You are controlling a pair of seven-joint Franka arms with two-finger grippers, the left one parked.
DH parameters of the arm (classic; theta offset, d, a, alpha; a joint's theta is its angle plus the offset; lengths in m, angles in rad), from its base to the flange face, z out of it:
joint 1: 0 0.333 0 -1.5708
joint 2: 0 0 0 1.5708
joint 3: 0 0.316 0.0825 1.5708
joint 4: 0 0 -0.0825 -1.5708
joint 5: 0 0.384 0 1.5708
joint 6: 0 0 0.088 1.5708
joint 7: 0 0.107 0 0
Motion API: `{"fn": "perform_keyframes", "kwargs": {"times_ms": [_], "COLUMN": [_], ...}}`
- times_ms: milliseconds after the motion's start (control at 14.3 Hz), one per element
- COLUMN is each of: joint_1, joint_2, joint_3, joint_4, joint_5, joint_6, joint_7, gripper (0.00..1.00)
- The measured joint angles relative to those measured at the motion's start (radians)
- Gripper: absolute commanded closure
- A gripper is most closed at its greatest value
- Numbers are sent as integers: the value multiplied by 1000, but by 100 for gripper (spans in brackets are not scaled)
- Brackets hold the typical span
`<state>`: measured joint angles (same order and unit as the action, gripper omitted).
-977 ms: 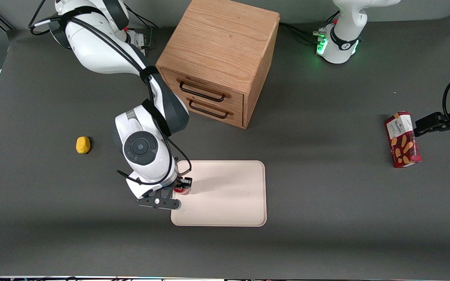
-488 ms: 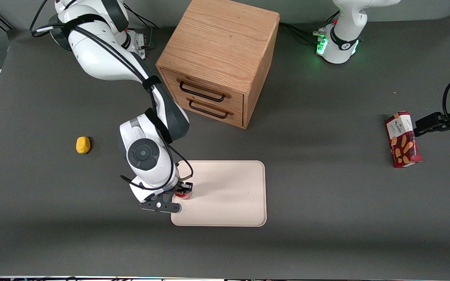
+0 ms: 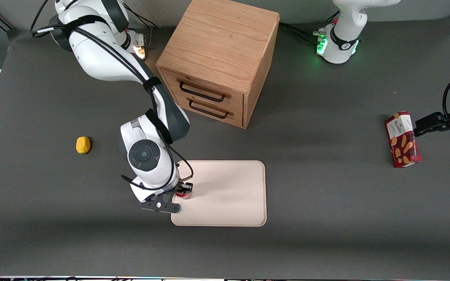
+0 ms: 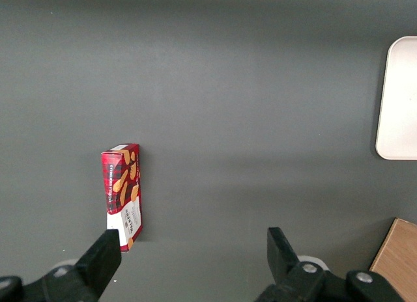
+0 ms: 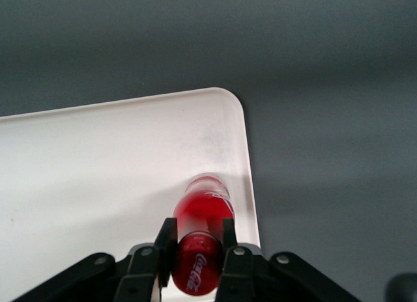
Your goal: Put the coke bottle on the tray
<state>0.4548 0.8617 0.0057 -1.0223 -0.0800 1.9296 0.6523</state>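
Front camera looks down; wrist cameras (apparently close) share the tray (image 3: 225,193).

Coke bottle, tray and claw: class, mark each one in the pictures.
coke bottle (image 5: 203,214), right wrist view, on its red body.
tray (image 3: 229,195), front view, on its bare floor.
claw (image 5: 197,240), right wrist view, between the fingertips gripping the bottle.

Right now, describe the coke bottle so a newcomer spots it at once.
Start at the pale cream-pink rectangular tray in front of the wooden two-drawer cabinet. At the tray's edge toward the working arm, the gripper is shut on a small slim red plastic bottle. The only other red item, a flat snack box, lies toward the parked arm's end.
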Motion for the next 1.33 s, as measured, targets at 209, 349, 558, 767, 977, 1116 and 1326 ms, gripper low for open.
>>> {"fn": "perform_keyframes", "kwargs": {"times_ms": [209,349,558,767,977,1116,1326], "joint_1": [0,0,0,0,0,1,3], "joint_2": [2,3,3,2,-18,-49,-127], "joint_3": [0,0,0,0,0,0,3], "joint_4": [0,0,2,4,10,19,24], "joint_5": [0,0,0,0,0,0,0], "joint_6": [0,0,4,8,-21,-82,-215], "joint_7": [1,1,2,3,4,4,4], "gripper": [65,48,0,0,0,0,0]}}
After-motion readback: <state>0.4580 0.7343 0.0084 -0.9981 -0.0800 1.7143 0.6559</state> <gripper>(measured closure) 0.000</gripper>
